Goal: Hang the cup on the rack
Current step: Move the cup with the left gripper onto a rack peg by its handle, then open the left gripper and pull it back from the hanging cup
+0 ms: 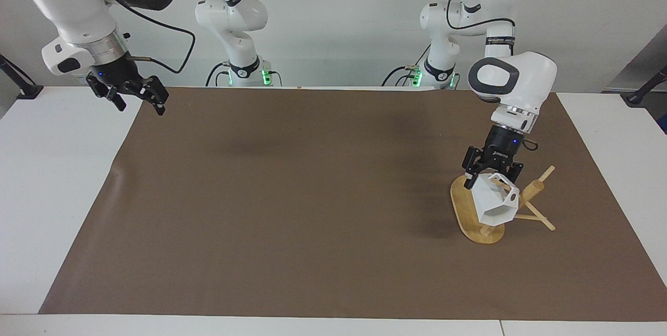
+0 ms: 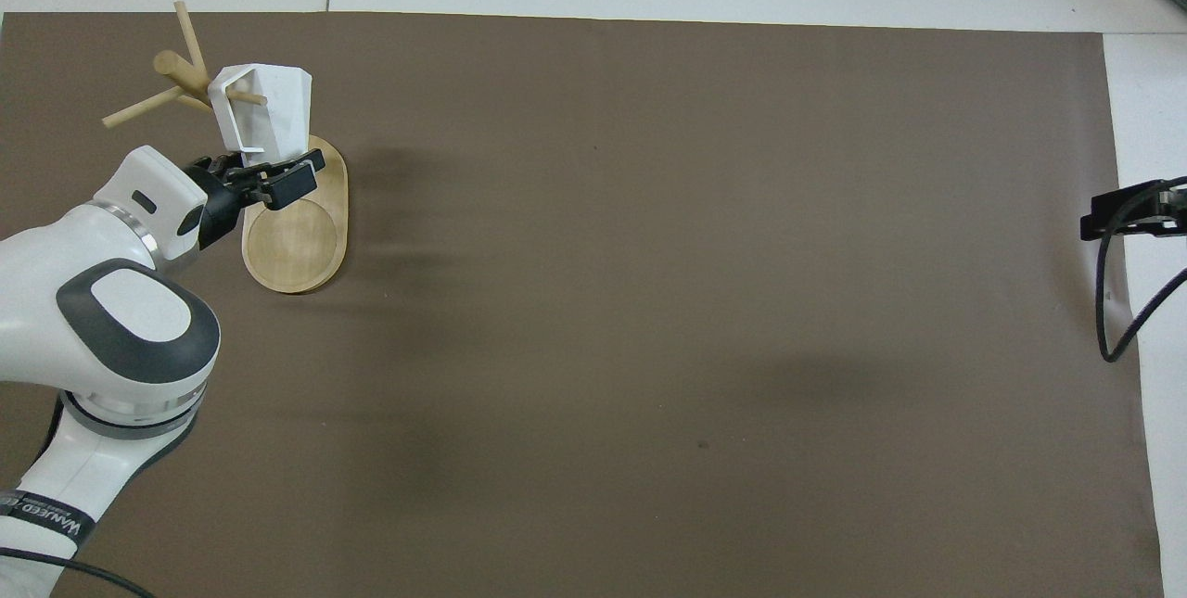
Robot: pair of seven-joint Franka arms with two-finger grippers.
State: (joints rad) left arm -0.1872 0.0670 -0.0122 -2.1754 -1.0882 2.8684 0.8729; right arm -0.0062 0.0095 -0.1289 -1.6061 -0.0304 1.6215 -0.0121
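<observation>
While the white faceted mug hangs by its pierced handle on 1 thin peg of the bamboo mug tree, the left claw sits right above it, over the tree's oval base. The mug tilts with its hexagonal mouth turned away from the robots and slightly downward, and its body covers part of the central post in the facing view. Whether the left claw's fingertips touch the mug's handle cannot be made out, but they are parted. In the overhead view the left claw lies just at the mug's lower edge, above the oval base.

The mug tree stands on the brown mat at the left arm's end of the table.

The right claw waits raised over the mat's corner at the right arm's end, its fingers spread apart and holding nothing. In the overhead view only its tip shows at the edge.
</observation>
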